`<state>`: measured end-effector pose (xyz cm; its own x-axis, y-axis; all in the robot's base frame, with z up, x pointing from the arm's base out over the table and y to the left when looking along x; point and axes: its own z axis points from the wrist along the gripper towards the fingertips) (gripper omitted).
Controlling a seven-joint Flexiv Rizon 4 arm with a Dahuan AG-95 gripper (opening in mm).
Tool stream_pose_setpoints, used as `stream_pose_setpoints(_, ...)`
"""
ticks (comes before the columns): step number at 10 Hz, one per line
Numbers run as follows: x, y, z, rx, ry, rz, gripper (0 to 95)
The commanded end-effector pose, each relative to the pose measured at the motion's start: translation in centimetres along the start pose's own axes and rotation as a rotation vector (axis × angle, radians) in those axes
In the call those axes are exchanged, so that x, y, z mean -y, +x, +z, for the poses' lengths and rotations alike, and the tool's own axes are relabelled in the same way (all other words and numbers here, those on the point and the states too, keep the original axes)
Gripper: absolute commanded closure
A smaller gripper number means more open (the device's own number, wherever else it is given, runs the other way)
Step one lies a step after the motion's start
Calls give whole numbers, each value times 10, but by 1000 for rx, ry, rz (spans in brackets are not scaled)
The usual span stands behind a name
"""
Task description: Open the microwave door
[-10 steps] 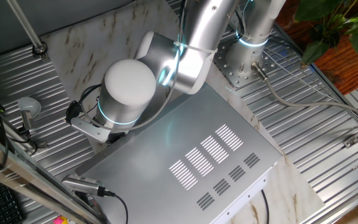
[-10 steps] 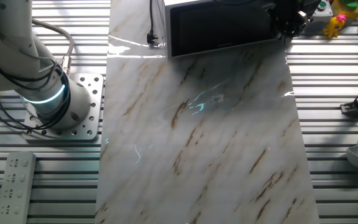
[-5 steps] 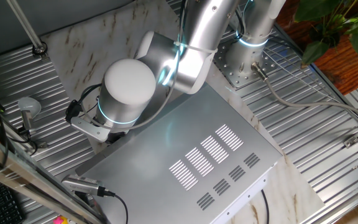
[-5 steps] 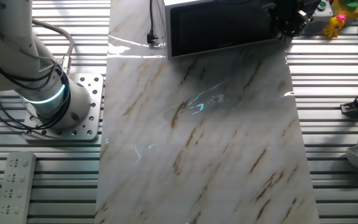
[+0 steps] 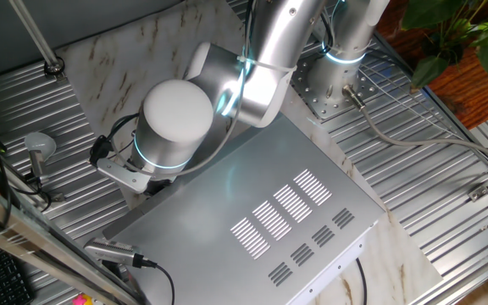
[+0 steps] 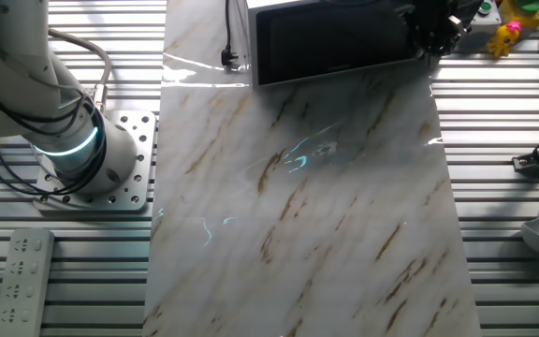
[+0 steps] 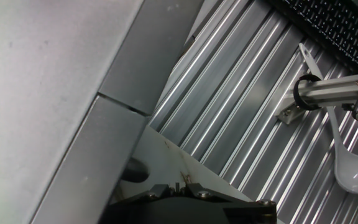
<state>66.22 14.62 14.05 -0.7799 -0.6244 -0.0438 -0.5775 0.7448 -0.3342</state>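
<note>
one silver microwave (image 5: 261, 212) sits on the marble slab (image 6: 307, 215) of the ribbed counter (image 6: 494, 140), its slotted top facing one fixed camera. the black microwave door (image 6: 330, 42) looks shut flush against the front. the gripper (image 6: 433, 28) sits at the door's far corner; how wide it stands i cannot tell. a white ladle (image 7: 353, 168) lies nearby.

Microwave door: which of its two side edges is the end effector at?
The edge nearest the yellow toy, opposite the black plug; the end effector sits at that corner of the microwave door.
</note>
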Motion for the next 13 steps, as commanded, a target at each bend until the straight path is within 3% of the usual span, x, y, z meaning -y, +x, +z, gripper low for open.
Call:
stream_pose_setpoints(1,-18,-2,1,-1,-2,3,950)
stream_pose_setpoints(13,-18,-2,1,-7,-2,-9,950)
